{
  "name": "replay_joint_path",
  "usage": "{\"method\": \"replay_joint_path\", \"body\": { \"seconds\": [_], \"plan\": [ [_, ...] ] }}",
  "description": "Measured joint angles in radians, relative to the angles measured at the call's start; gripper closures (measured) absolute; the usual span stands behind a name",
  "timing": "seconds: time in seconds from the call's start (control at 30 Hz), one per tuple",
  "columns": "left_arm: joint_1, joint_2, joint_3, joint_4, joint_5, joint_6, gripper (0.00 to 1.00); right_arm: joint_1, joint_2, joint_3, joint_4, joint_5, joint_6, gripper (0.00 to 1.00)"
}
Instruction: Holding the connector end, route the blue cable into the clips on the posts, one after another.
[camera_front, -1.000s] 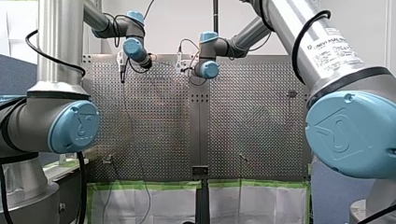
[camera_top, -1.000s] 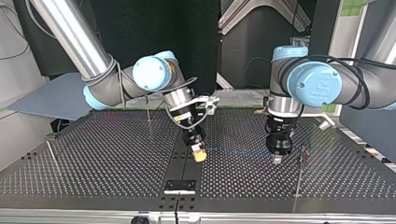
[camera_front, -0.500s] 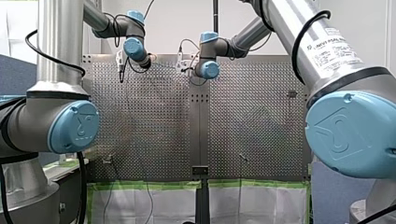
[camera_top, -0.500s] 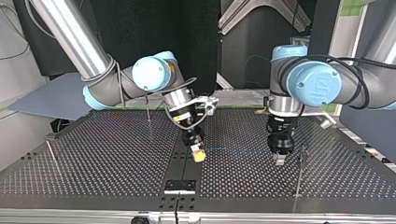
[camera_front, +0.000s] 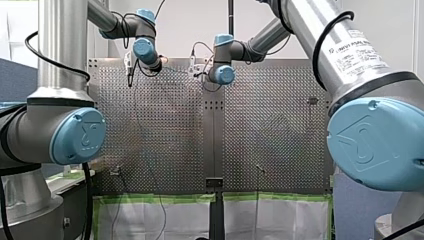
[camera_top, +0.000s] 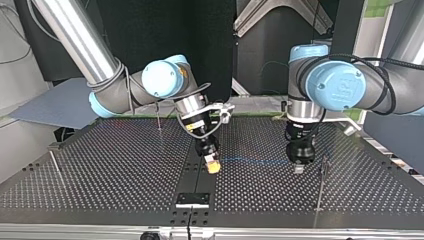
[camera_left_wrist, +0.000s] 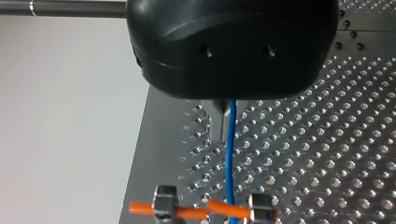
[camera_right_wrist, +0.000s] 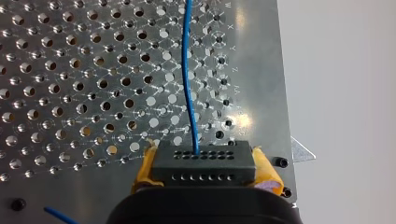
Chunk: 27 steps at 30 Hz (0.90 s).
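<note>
The thin blue cable (camera_top: 255, 161) runs level between my two grippers in the top view. My right gripper (camera_right_wrist: 205, 173) is shut on the black connector block (camera_right_wrist: 205, 164), its yellow pads (camera_right_wrist: 145, 170) on either side. The cable (camera_right_wrist: 188, 79) leaves the connector straight ahead over the perforated plate. My left gripper (camera_left_wrist: 224, 122), black with metal fingers (camera_left_wrist: 215, 120), is shut on the cable (camera_left_wrist: 229, 172), which runs on ahead of it. In the top view my left gripper (camera_top: 298, 169) hangs just beside a thin clip post (camera_top: 323, 167).
More thin posts stand at the top view's left (camera_top: 54, 161) and at the back (camera_top: 158, 116). A black bracket (camera_top: 193, 199) sits at the plate's near edge. Ahead of my left gripper an orange piece (camera_left_wrist: 205, 210) spans two metal blocks. The plate edge (camera_right_wrist: 280, 93) lies beside the connector.
My left arm's wrist has shifted slightly and its gripper sits a little higher in the top view. My right arm and the connector have stayed put.
</note>
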Motion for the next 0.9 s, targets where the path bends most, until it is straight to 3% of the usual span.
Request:
{"method": "replay_joint_path", "body": {
  "seconds": [0.47, 0.67, 0.9],
  "plan": [
    [-0.014, -0.001, 0.000, -0.008, 0.004, -0.003, 1.00, -0.004, 0.000, 0.013, 0.013, 0.000, -0.001, 1.00],
    [-0.040, -0.028, 0.000, -0.019, -0.008, -0.001, 1.00, -0.018, 0.000, 0.059, 0.015, 0.010, 0.001, 1.00],
    [-0.103, -0.098, 0.000, -0.019, -0.069, -0.003, 1.00, -0.028, 0.000, 0.127, 0.013, 0.042, -0.003, 1.00]
  ]
}}
